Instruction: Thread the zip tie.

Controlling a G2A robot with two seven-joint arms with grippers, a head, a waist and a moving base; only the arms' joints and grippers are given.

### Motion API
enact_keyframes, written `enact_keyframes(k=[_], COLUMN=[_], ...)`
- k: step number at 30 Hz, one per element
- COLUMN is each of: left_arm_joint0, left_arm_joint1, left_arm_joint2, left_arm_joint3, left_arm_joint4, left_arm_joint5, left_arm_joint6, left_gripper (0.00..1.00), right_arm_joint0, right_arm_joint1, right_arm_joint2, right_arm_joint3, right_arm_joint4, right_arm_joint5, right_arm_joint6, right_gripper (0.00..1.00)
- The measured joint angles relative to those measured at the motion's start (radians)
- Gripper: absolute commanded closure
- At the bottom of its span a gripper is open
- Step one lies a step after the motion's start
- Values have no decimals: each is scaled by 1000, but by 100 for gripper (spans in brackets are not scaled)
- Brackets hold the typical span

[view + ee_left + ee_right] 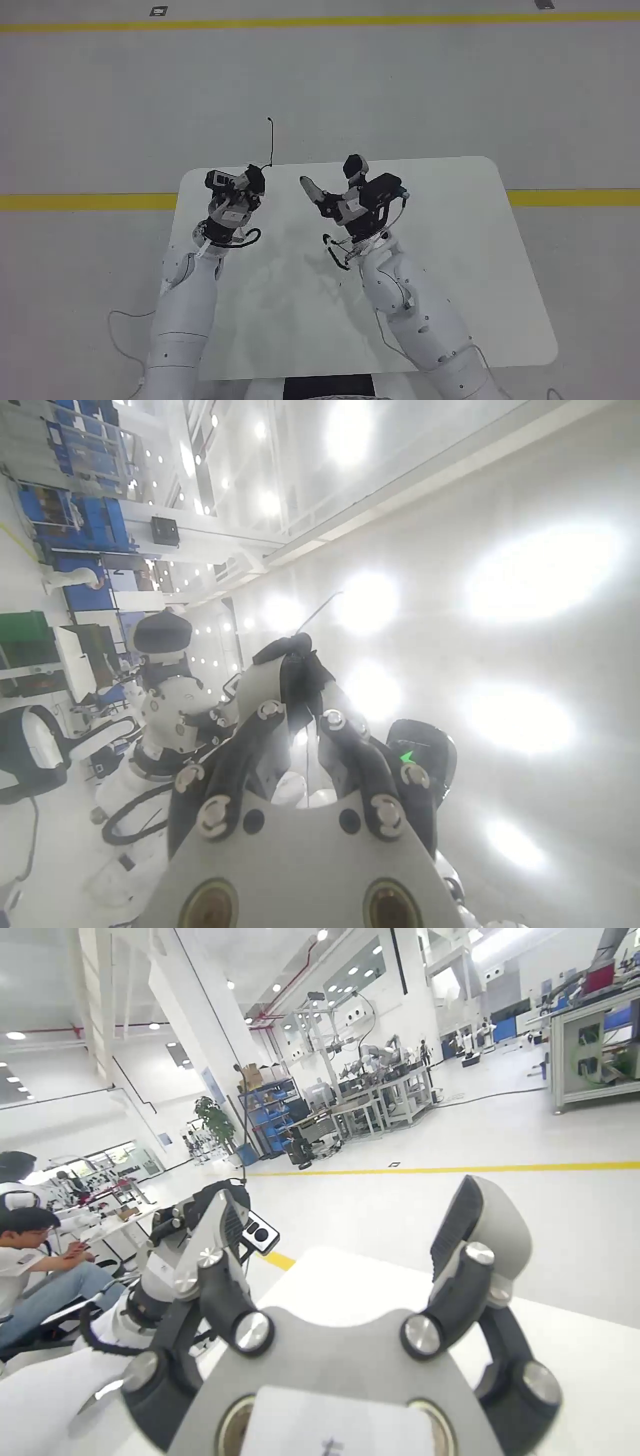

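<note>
Zip tie (270, 140), thin, dark and stiff, sticks out of the left gripper (250, 180) and runs past the worktop's far edge, with a small hooked tip. The left arm is bent at the elbow and raised over the near-left part of the worktop (480, 260). In the left wrist view the left gripper (297, 647) is pressed together on the zip tie (320, 607), which is pinched at the fingertips between black pads, with the free end angling away. The right arm is also raised, with its forearm over the middle of the worktop. The right gripper (332, 178) sits just beside the left one, apart from it and from the tie. Its fingers are spread wide with nothing between them. In the right wrist view the right gripper (345, 1223) shows grey metal fingers with ribbed black rubber pads (452, 1223), black linkage bars and shiny round pivot pins. The worktop is a plain matte white slab with rounded corners.
</note>
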Motion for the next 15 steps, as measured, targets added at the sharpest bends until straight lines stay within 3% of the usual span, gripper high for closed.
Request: enact_keyframes(k=[3,6,10,15], left_arm_joint0=[1,11,32,57], left_arm_joint1=[0,2,5,9], left_arm_joint2=[1,7,21,38], left_arm_joint3=[-3,-13,-37,-68], left_arm_joint4=[-2,-46,-132,-187], left_arm_joint5=[3,45,134,202], left_arm_joint6=[7,57,103,146], left_gripper=[100,100,100,100], right_arm_joint0=[0,18,28,45], right_arm_joint1=[0,8,17,21], right_arm_joint2=[0,0,-7,-18], right_arm_joint3=[0,8,36,65], right_arm_joint4=[0,-42,-282,-423], right_arm_joint5=[0,-11,-18,7], right_arm_joint6=[0,6,-44,-85], right_gripper=[0,0,0,0])
